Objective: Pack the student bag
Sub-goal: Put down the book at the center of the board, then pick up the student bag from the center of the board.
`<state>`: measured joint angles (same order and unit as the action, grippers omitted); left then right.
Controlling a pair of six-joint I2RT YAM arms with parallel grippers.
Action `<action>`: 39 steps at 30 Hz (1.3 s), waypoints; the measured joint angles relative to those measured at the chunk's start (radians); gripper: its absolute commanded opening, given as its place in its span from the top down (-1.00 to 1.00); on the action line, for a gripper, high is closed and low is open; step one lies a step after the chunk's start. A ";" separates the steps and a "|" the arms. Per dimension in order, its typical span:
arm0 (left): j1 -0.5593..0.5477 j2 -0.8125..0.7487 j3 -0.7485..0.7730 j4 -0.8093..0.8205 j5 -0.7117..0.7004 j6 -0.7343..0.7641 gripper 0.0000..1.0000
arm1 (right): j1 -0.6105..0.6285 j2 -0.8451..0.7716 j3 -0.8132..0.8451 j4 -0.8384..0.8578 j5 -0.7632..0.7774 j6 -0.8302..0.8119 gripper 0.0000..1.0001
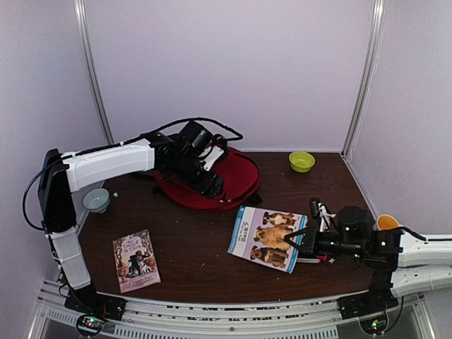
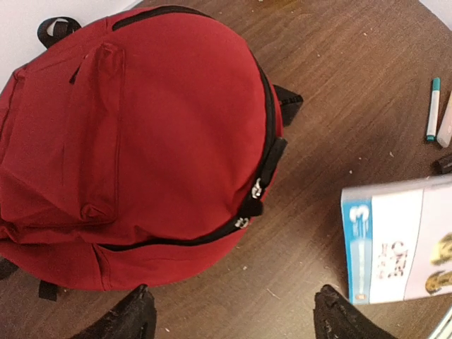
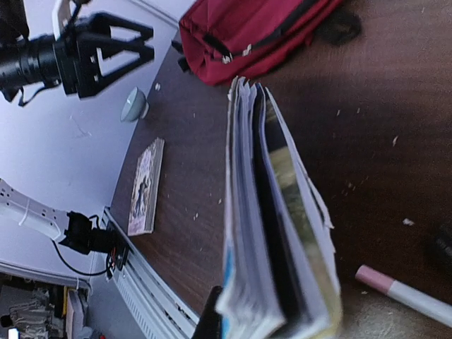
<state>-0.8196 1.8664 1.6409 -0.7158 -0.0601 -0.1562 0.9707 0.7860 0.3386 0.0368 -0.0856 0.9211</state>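
Note:
The student bag (image 1: 236,185) is a dark-red backpack lying flat at the back centre, its black zip shut with the two pulls (image 2: 248,205) together on the near side. My left gripper (image 1: 210,182) hovers over it, open and empty; in the left wrist view its two black fingertips (image 2: 134,319) stand wide apart just off the bag's (image 2: 141,141) edge. My right gripper (image 1: 305,240) is shut on the right edge of a dog-picture book (image 1: 268,239). The right wrist view shows that book (image 3: 275,226) edge-on between the jaws, pages fanned, with one finger (image 3: 210,321) visible.
A small storybook (image 1: 136,260) lies at the front left. A grey-blue bowl (image 1: 97,200) sits at the left edge, a green bowl (image 1: 301,161) at the back right, an orange cup (image 1: 387,222) at the far right. Pens (image 1: 322,212) lie beside the right gripper.

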 measured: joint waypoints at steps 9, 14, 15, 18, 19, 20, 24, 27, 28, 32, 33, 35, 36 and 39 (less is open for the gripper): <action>0.058 0.171 0.046 0.069 0.116 0.180 -0.50 | 0.043 0.352 0.156 -0.014 -0.196 0.017 0.67; 0.061 0.262 0.079 0.077 0.127 0.243 -0.19 | 0.049 0.385 0.176 -0.088 -0.214 -0.003 0.47; 0.062 0.266 0.078 0.077 0.127 0.249 -0.07 | 0.049 0.385 0.175 -0.100 -0.216 -0.007 0.43; 0.066 0.269 0.078 0.097 0.129 0.285 0.25 | 0.049 0.381 0.168 -0.148 -0.231 -0.023 0.27; 0.067 0.269 0.077 0.106 0.129 0.293 0.42 | 0.050 0.377 0.162 -0.161 -0.233 -0.024 0.21; 0.067 0.269 0.076 0.117 0.131 0.304 0.57 | 0.051 0.369 0.154 -0.176 -0.235 -0.026 0.16; 0.066 0.265 0.045 0.157 0.162 0.333 1.00 | 0.051 0.301 0.127 -0.282 -0.232 -0.034 -0.01; 0.066 0.247 -0.013 0.200 0.196 0.334 1.00 | 0.053 0.234 0.128 -0.345 -0.220 -0.040 -0.13; 0.067 0.236 -0.038 0.223 0.204 0.332 1.00 | 0.053 0.216 0.129 -0.363 -0.216 -0.044 -0.17; 0.067 0.148 -0.171 0.300 0.234 0.312 1.00 | 0.053 0.166 0.155 -0.468 -0.185 -0.069 -0.23; 0.068 0.116 -0.209 0.312 0.238 0.305 1.00 | 0.053 0.157 0.168 -0.501 -0.173 -0.080 -0.22; 0.068 0.029 -0.313 0.357 0.252 0.282 1.00 | 0.053 0.132 0.193 -0.553 -0.149 -0.106 -0.23; 0.066 -0.008 -0.354 0.371 0.259 0.270 1.00 | 0.053 0.120 0.202 -0.568 -0.142 -0.116 -0.23; 0.057 -0.127 -0.486 0.441 0.282 0.220 1.00 | 0.058 0.095 0.235 -0.585 -0.117 -0.165 -0.23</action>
<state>-0.7628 1.7390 1.1545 -0.2749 0.2222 0.0635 1.0286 0.8814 0.5739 -0.5480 -0.2031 0.7563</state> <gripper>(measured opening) 0.007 0.614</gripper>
